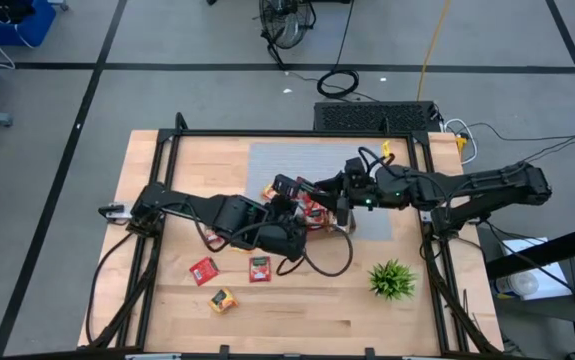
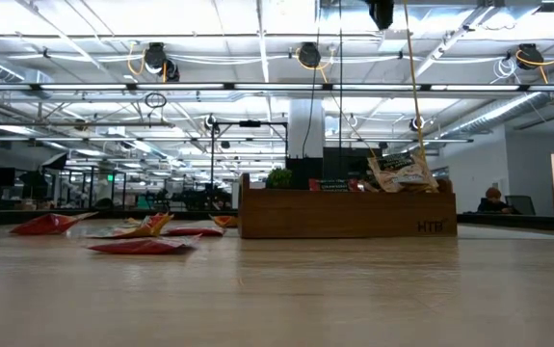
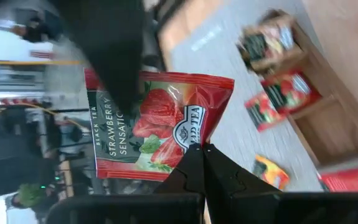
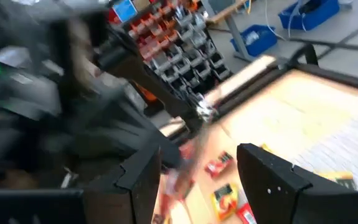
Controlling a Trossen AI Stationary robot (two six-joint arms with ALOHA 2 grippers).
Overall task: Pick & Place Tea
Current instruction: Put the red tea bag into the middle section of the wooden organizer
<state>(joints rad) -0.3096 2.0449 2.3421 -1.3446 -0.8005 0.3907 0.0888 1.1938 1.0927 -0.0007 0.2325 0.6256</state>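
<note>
My left gripper (image 3: 198,163) is shut on a red strawberry tea sachet (image 3: 160,127), held up over the middle of the table (image 1: 302,215). My right gripper (image 4: 197,168) is open and sits close by, facing the left arm (image 1: 339,203). A blurred dark part, likely the right arm, crosses the sachet's corner (image 3: 113,81); whether it touches, I cannot tell. More sachets lie flat on the wood (image 1: 204,270) (image 1: 259,268) (image 1: 223,300). The wooden tray (image 2: 344,214) holds several sachets; in the high view the arms mostly hide it. My left gripper pinches the red sachet between its two fingertips (image 3: 219,171) at one corner (image 3: 194,144). The sachet is lifted clear of the table. It stands out flat beyond the fingertips with its printed face toward the wrist camera.
A spiky green plant (image 1: 392,280) stands near the table's right near corner. A grey mat (image 1: 287,165) covers the far middle. Loose sachets lie beside the tray (image 3: 263,112) (image 3: 272,171) and at the left in the low view (image 2: 142,246). Black frame rails (image 1: 162,160) edge the table.
</note>
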